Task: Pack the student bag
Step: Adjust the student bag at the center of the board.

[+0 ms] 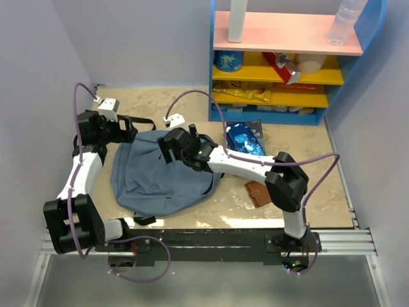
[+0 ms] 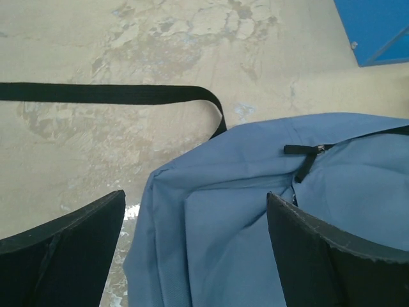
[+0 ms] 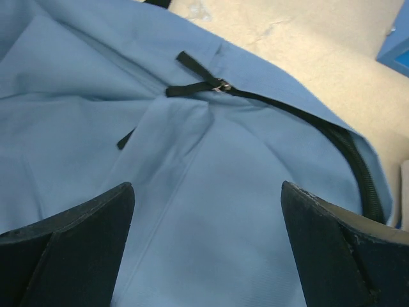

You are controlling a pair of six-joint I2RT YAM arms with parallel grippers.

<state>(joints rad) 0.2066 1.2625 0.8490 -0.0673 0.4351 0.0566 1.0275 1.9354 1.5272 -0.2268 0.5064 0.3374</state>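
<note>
The slate-blue student bag [image 1: 156, 176] lies flat on the table, its zipper shut as far as I can see. My left gripper [image 1: 130, 133] is open at the bag's far left corner; in the left wrist view [image 2: 195, 249] its jaws straddle the bag's edge [image 2: 255, 211] and hold nothing. My right gripper [image 1: 167, 150] is open over the bag's top; in the right wrist view [image 3: 208, 249] it hovers above the fabric [image 3: 211, 192], just short of the black zipper pull [image 3: 201, 86]. A blue pencil case lies on a book to the right of the bag.
A black strap [image 2: 115, 93] trails from the bag across the table at the far left. A small brown item [image 1: 259, 192] lies near the right arm. A blue shelf unit [image 1: 281, 64] with snacks and bottles stands at the back right.
</note>
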